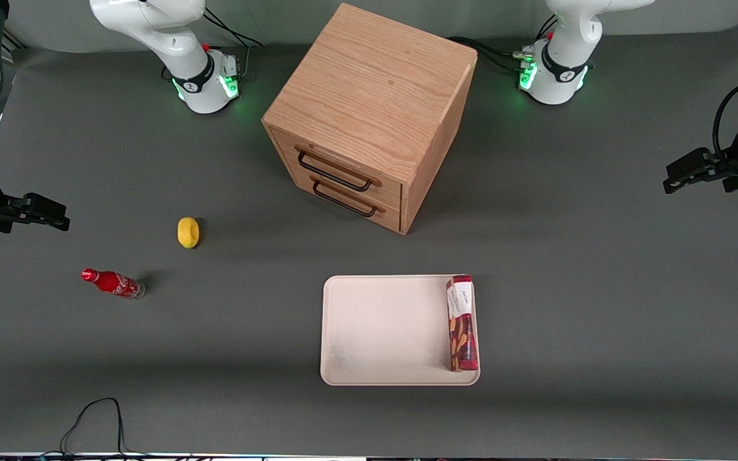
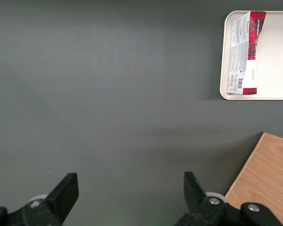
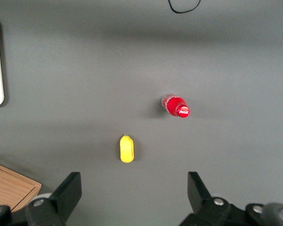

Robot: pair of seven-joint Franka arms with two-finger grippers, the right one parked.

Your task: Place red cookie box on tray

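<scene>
One flat, elongated red cardboard cookie box (image 1: 462,323) lies inside the large cream-white rectangular tray (image 1: 382,330), pressed along the tray edge that faces the working arm's end of the desk, its white-banded end pointing toward the wooden drawer cabinet (image 1: 369,115). By the look of it the task is already met. The box seems light and stiff but crushable, with smooth printed card that could slip; if it needed shifting, a pinch across its narrow width near the middle would suit best, and the low rim touching its long side would crowd one finger.

The tray's remaining surface is bare, so there is ample room to slide the box inward. The left arm's black two-finger gripper (image 1: 696,171) hangs well apart from the tray, over open grey desk (image 1: 599,288), with its fingers (image 2: 66,190) spread wide and holding nothing. A yellow lemon-like object (image 1: 188,232) and a small red soda bottle (image 1: 113,283) lie toward the parked arm's end.
</scene>
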